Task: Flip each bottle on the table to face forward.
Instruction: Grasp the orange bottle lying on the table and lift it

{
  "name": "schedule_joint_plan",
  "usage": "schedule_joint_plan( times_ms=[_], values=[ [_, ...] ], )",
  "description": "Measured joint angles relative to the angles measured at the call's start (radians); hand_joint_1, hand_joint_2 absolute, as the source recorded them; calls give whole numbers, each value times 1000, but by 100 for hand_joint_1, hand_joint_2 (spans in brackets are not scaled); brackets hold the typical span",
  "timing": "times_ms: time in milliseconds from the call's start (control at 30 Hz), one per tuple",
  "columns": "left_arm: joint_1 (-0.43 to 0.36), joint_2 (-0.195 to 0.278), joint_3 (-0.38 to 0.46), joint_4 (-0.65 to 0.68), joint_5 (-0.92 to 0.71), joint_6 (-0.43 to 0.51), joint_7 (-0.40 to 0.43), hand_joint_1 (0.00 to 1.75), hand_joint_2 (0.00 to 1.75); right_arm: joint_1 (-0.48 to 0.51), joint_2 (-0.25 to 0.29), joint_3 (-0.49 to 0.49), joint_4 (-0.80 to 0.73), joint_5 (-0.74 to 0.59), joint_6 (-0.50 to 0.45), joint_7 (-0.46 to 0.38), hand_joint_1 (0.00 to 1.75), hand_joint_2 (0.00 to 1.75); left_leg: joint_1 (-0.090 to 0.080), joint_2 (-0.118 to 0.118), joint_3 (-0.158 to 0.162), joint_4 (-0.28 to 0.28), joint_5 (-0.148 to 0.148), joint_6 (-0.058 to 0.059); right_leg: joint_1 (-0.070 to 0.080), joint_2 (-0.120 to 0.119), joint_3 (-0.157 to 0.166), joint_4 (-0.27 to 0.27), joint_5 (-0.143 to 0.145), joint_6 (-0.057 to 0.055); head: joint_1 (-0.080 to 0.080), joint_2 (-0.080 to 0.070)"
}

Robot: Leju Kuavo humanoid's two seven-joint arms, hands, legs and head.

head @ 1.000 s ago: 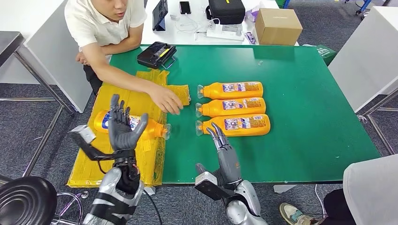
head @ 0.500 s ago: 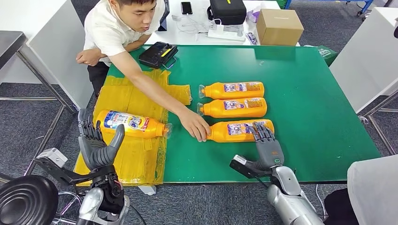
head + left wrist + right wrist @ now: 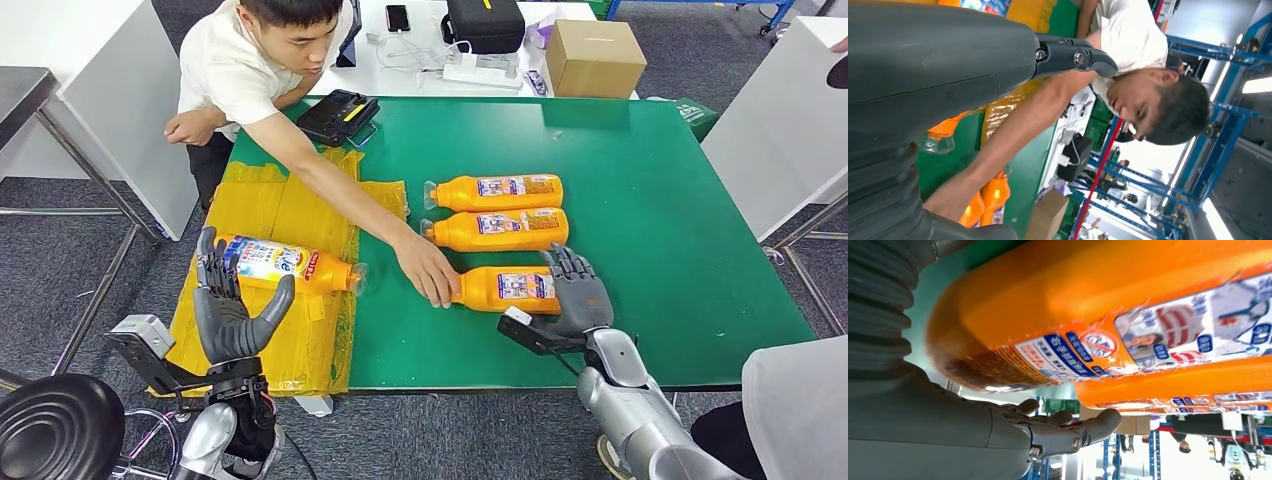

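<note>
Three orange bottles lie side by side on the green table (image 3: 660, 200): a far one (image 3: 495, 192), a middle one (image 3: 497, 230) and a near one (image 3: 505, 288). My right hand (image 3: 575, 290) rests with spread fingers over the near bottle's base end; the right wrist view shows that bottle (image 3: 1098, 300) against my palm, fingers (image 3: 1068, 432) held straight. A person's hand (image 3: 428, 272) holds the same bottle's neck. A fourth bottle (image 3: 280, 265) lies label up on the yellow sheet (image 3: 270, 345). My left hand (image 3: 232, 312) is raised open just in front of it, holding nothing.
The person leans in from the far left, one arm (image 3: 340, 190) stretched across the sheet. A black controller (image 3: 335, 115) sits at the table's far left corner, a cardboard box (image 3: 592, 55) behind the table. A black stool (image 3: 60, 430) and another person's sleeve (image 3: 795, 400) flank me.
My right hand moved from the near bottle's cap end to its base end. The person's hand went from the yellow sheet to that bottle's neck. My left hand moved left and toward me, then slightly back right.
</note>
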Motion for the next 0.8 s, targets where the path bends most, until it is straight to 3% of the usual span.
schedule_joint_plan(
  times_ms=[233,400,433,467,533,567,600,800],
  values=[
    [-3,1,-15,11,-13,0,1,0,175,-45,8,23,45,53,27,40,0,175,0,0,0,0,0,0,0,0,0,0,0,0,0,0],
    [-3,2,-18,15,-16,-9,19,0,175,-90,12,24,73,25,218,98,0,175,0,4,3,0,0,0,0,2,1,0,0,0,0,0],
    [-3,2,-19,16,-17,-11,22,0,175,-100,13,24,80,21,258,113,10,175,0,5,5,0,0,0,0,2,1,-1,0,0,0,0],
    [-4,2,-19,18,-18,-14,25,0,175,-109,13,24,88,18,297,129,45,175,0,5,6,0,0,0,0,2,1,-1,0,0,0,0],
    [-4,3,-20,21,-20,-19,31,0,175,-128,13,24,104,13,380,164,132,175,0,5,10,0,-1,0,0,2,-1,-1,0,-1,0,0],
    [-5,3,-21,22,-22,-20,34,0,175,-137,14,24,112,12,421,183,166,175,0,5,12,0,-2,0,0,2,-1,-2,-1,-1,0,0],
    [-7,3,-21,24,-24,-21,38,0,175,-146,13,24,119,11,459,200,175,175,0,4,13,0,-2,0,0,2,0,-2,-1,-1,0,0],
    [-12,3,-23,38,-35,-22,45,0,175,-168,8,24,144,-1,547,259,175,175,0,2,20,0,-2,1,0,2,8,-3,-1,-1,0,0]
  ],
)
